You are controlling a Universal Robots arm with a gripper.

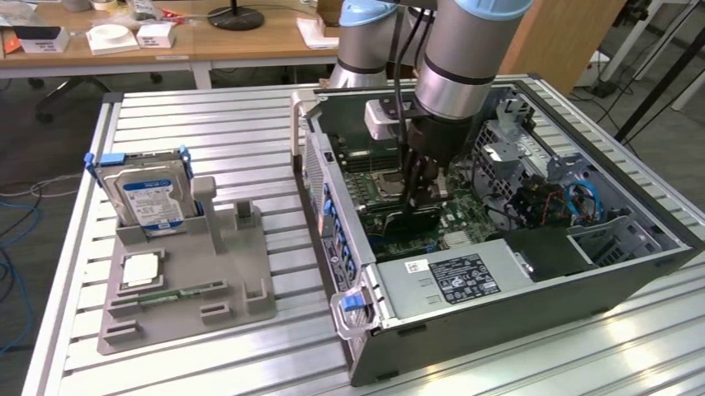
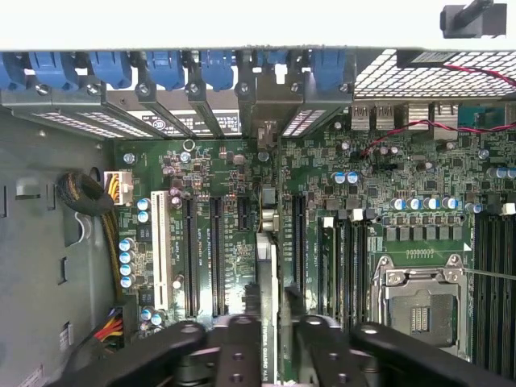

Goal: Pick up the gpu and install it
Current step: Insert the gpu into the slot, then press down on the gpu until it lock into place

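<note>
- In the wrist view the hand [image 2: 270, 343] is closed on the gpu [image 2: 268, 274], its dark fingers [image 2: 234, 347] pressing either side of the slim card, seen edge-on.
- The gpu stands upright over the motherboard [image 2: 387, 185], in line with the long black expansion slots [image 2: 216, 250] and its bracket end toward the rear slot covers [image 2: 193, 97].
- It looks light and stiff, but fragile: a thin board best pinched by its top edge, clear of components.
- In the exterior view the hand [image 1: 424, 194] reaches down inside the open computer case [image 1: 617, 264].
- Farther off on the table [image 1: 198, 115], a grey holder [image 1: 243, 272] carries the hard drive [image 1: 149, 198].
</note>
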